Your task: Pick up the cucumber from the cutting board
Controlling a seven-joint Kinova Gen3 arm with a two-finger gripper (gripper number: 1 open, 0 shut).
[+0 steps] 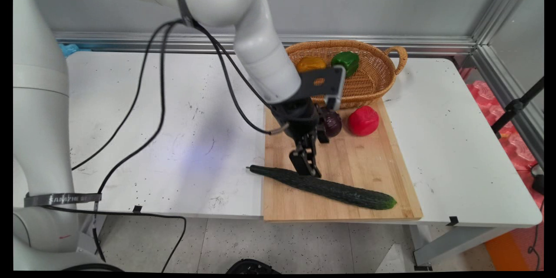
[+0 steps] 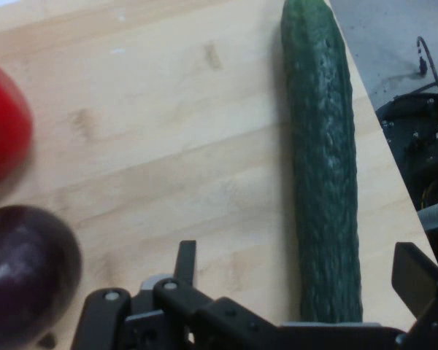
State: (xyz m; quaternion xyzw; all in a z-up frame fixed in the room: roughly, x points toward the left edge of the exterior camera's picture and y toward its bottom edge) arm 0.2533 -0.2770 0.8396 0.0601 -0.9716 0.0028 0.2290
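A long dark green cucumber (image 1: pixel 323 186) (image 2: pixel 323 168) lies slantwise across the near part of a wooden cutting board (image 1: pixel 369 160) (image 2: pixel 168 146), its stem end overhanging the board's left edge. My gripper (image 1: pixel 308 168) (image 2: pixel 301 275) is low over the cucumber's left part and open. In the hand view one finger (image 2: pixel 185 264) stands on one side of the cucumber and the other finger (image 2: pixel 417 277) on the far side, neither touching it. A dark purple round vegetable (image 1: pixel 333 123) (image 2: pixel 25 273) and a red pepper (image 1: pixel 363 120) (image 2: pixel 1 120) sit at the board's far end.
A wicker basket (image 1: pixel 378 80) behind the board holds an orange pepper (image 1: pixel 310 64) and a green pepper (image 1: pixel 345 61). Black cables hang from the arm over the white table (image 1: pixel 173 108). The table's near edge runs just below the board.
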